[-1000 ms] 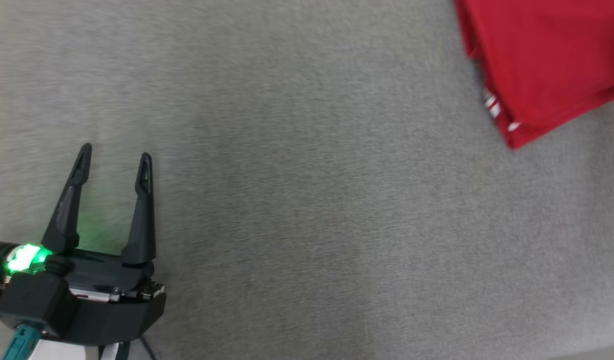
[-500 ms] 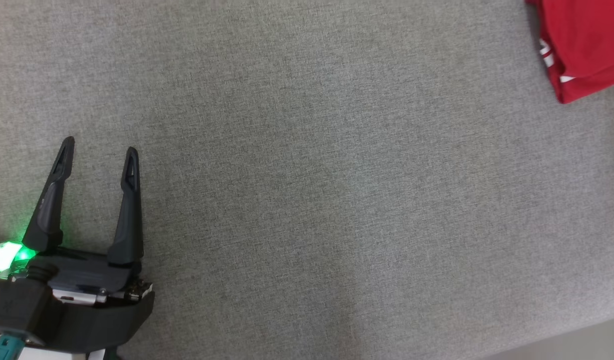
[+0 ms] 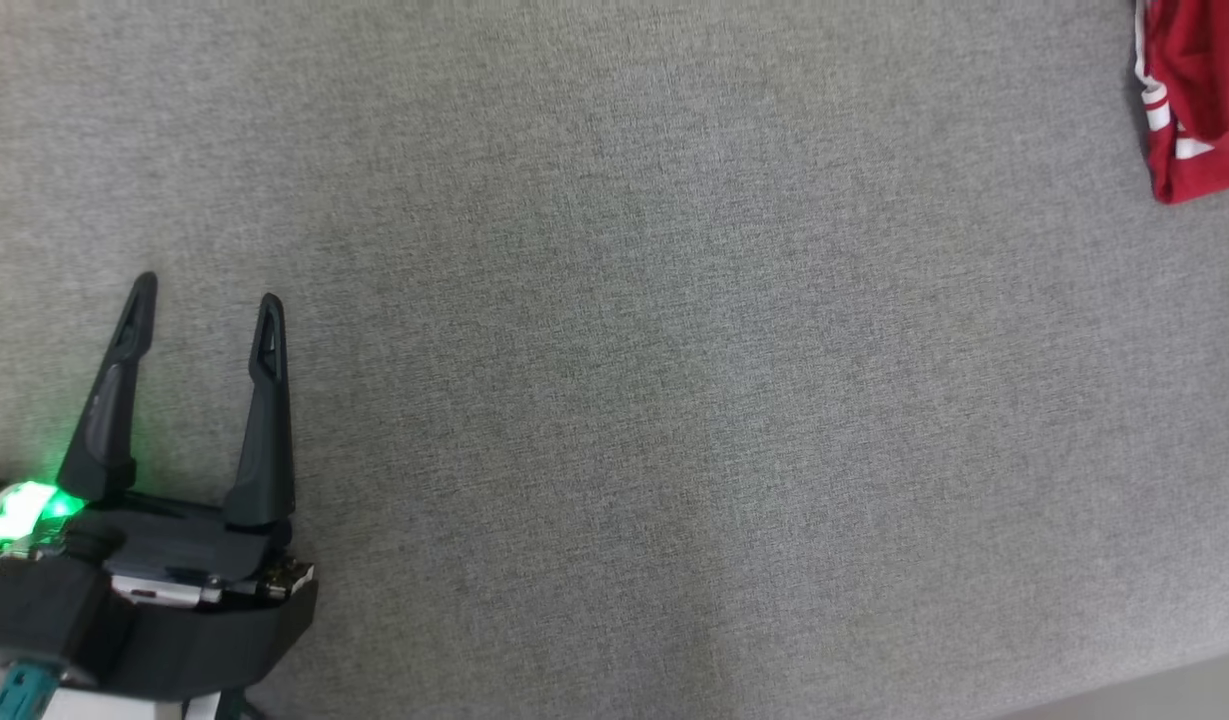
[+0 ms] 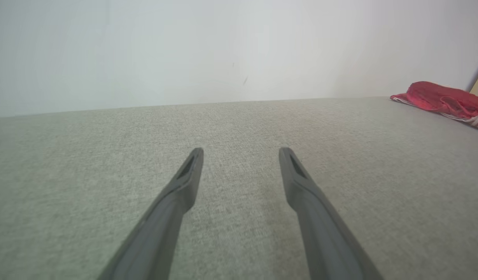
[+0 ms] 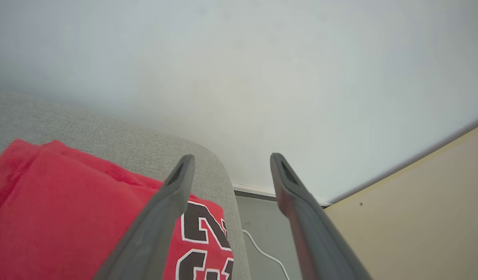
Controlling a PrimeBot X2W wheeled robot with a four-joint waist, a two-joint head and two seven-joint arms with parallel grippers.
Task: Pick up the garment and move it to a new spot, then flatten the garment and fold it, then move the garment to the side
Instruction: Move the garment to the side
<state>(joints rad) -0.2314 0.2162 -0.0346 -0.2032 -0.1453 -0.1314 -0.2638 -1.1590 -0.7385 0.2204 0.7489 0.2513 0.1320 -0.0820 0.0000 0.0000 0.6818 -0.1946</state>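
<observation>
The garment (image 3: pixel 1196 95) is a red jersey with white trim, folded at the far right of the grey surface; it lies far off to the right in the left wrist view (image 4: pixel 443 102). In the right wrist view the garment (image 5: pixel 71 217) lies below my fingers, black-and-white numbers showing near the surface's corner. My right gripper (image 5: pixel 228 161) stands open above it, nothing between its fingers. My left gripper (image 3: pixel 206 298) is open at the lower left of the head view, well away from the garment, and open over bare fabric in its own view (image 4: pixel 241 153).
The grey fabric surface (image 3: pixel 624 350) spreads across the head view, its front edge at the lower right. A pale wall (image 4: pixel 223 46) rises behind it. Past the surface's rounded corner lie a white cable (image 5: pixel 262 251) on the floor and a tan panel (image 5: pixel 410 217).
In the head view the garment has been moved right, so it sits nearer the right edge. The left gripper has stayed open in the same place.
</observation>
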